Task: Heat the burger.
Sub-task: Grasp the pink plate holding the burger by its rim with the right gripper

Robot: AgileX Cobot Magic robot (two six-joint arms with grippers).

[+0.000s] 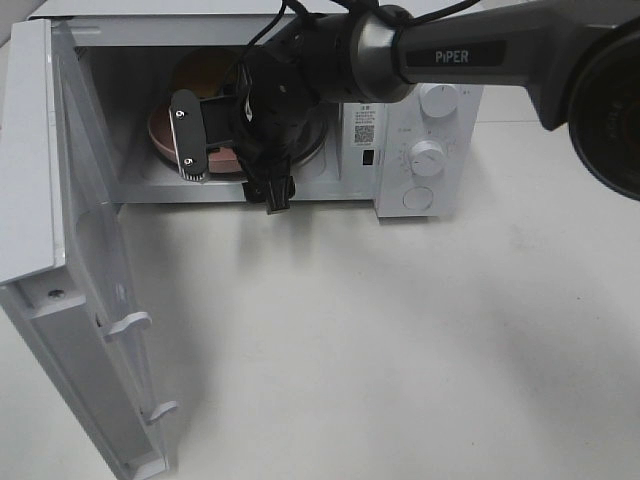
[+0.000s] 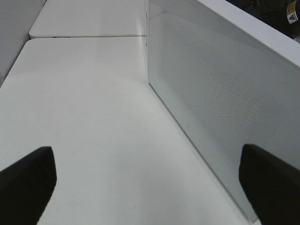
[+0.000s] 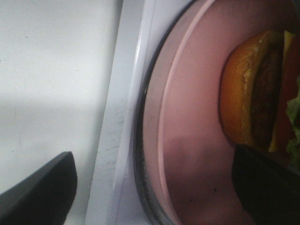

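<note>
The burger [image 1: 203, 73] sits on a round pink plate [image 1: 160, 132] inside the open white microwave [image 1: 420, 100]; the arm hides most of it. In the right wrist view the burger [image 3: 255, 89] lies on the plate [image 3: 197, 117], showing orange bun, dark patty and a lettuce edge. My right gripper [image 1: 232, 165] reaches across to the cavity mouth. It is open [image 3: 154, 187], with one finger over the plate by the burger and the other outside the cavity floor's front edge. It holds nothing. My left gripper [image 2: 150, 187] is open and empty, well above the table.
The microwave door [image 1: 70, 270] swings out to the front left; its outer face [image 2: 211, 103] stands close beside my left gripper. The plate rests on a glass turntable [image 3: 140, 150]. Control knobs [image 1: 428, 157] are on the microwave's right. The white table [image 1: 400, 340] lies in front.
</note>
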